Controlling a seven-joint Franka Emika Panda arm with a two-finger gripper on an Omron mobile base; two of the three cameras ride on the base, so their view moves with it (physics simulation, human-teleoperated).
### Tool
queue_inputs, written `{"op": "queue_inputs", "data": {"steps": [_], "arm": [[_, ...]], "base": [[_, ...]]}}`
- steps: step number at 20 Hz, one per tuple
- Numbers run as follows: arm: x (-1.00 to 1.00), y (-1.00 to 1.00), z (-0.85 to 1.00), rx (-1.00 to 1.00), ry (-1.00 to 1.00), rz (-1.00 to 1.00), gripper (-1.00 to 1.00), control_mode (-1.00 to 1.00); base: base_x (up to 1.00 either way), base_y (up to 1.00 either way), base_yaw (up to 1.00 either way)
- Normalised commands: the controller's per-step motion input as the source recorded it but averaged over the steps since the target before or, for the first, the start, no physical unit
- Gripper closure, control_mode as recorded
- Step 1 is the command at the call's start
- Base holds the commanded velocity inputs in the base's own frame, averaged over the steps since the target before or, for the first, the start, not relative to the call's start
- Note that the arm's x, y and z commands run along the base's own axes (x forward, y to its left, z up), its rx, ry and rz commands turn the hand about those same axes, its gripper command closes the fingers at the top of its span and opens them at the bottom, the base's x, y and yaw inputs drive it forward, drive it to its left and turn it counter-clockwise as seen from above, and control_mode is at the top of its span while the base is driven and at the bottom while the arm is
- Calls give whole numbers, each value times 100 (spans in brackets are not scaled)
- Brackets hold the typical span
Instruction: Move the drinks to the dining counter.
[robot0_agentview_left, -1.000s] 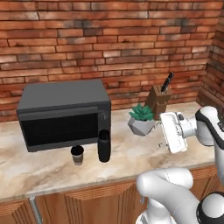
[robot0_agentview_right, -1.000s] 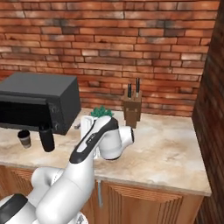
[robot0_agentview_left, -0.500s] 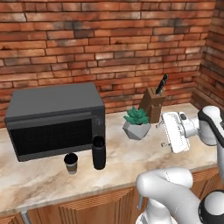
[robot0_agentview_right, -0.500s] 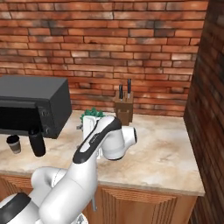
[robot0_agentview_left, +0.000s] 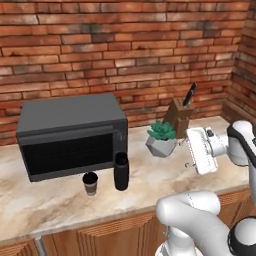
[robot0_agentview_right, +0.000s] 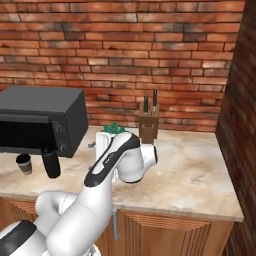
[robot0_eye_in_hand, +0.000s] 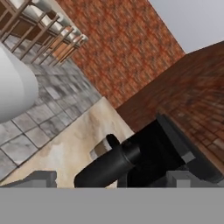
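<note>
Black bottle (robot0_agentview_left: 121, 171) stands well left of the pincer (robot0_agentview_left: 188, 150).

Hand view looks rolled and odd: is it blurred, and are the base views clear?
Hand view: rolled sideways, black bottle lying across frame, edges soft and blocky. Left base view: sharp, even light, bottle and coffee cup casting faint shadows. Right base view: clear, no glare.

Even soft light, faint shadows, sharp render

You have 2 upright drinks left of the hand: black bottle (robot0_agentview_left: 121, 171), coffee cup (robot0_agentview_left: 90, 183) just beyond it.
</note>
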Motion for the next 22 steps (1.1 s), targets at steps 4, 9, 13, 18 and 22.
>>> {"op": "queue_inputs", "data": {"steps": [4, 9, 13, 18, 22], "arm": [[0, 0, 0, 0, 0, 0, -100, 100], [0, 0, 0, 0, 0, 0, -100, 100], [0, 0, 0, 0, 0, 0, -100, 100], [0, 0, 0, 0, 0, 0, -100, 100], [0, 0, 0, 0, 0, 0, -100, 100]], "base": [[-28, 97, 0], [-11, 93, 0], [21, 16, 0], [43, -13, 0], [36, -4, 0]]}}
